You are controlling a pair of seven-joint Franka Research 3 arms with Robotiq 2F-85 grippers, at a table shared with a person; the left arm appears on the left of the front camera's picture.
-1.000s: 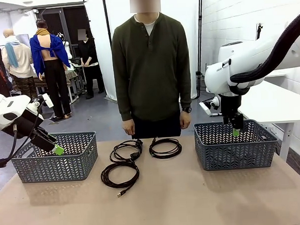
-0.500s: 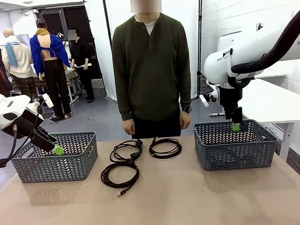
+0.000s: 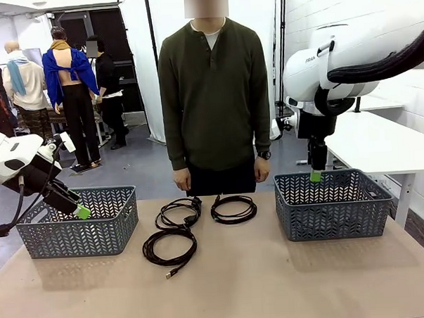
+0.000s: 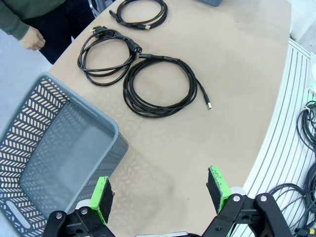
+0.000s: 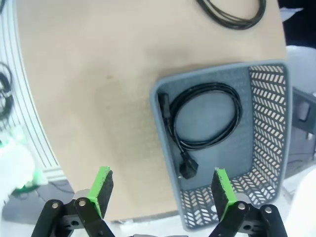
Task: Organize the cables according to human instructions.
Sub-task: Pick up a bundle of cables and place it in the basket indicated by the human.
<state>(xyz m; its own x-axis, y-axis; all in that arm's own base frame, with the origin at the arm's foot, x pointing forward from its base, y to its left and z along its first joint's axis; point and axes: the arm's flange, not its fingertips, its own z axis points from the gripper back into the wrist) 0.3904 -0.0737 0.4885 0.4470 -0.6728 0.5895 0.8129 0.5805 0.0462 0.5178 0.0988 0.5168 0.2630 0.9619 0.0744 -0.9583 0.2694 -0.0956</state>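
Both spread wide, empty: left gripper (image 4: 159, 191); right gripper (image 5: 161, 190)

- Lower half of the front view: bare table (image 3: 274, 283), open from both sides.
- Centre: three coiled cables (image 3: 171, 232) lying between the baskets.
- Left and right of the frame: left basket (image 3: 77, 225) and right basket (image 3: 330, 206) wall the flanks.
- Upper centre: a person (image 3: 213, 95) closes the far edge.

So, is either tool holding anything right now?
No, nothing is held. The left tool and the right tool both stand open and empty; the right one hangs over a basket with a cable in it.
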